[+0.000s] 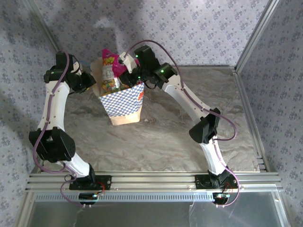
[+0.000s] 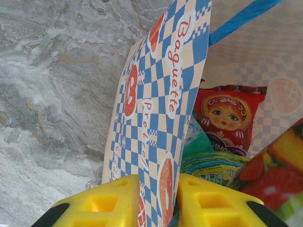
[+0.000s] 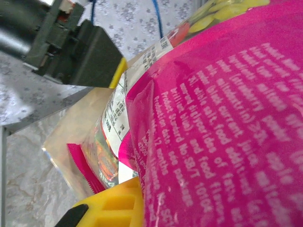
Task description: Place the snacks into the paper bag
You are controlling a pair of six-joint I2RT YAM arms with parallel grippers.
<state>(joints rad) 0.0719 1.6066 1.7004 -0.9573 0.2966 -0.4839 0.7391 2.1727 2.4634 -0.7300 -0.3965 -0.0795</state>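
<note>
Paper bag (image 1: pixel 124 103) wall pinched by our left fingers (image 2: pixel 106 204); right fingers (image 3: pixel 118 208) pinch a magenta packet (image 3: pixel 227 142); next, we'd lower, release.

Before me the tan paper bag (image 2: pixel 161 109) is showing blue-and-white checks, orange-red ovals and a blue cord handle (image 2: pixel 246 16). A shiny magenta plastic packet (image 3: pixel 227 132) is carrying white print. A red plastic packet (image 2: pixel 228 116) is displaying a doll's face. The grey stone-look table (image 1: pixel 170 137) is swirling like marble.
</note>
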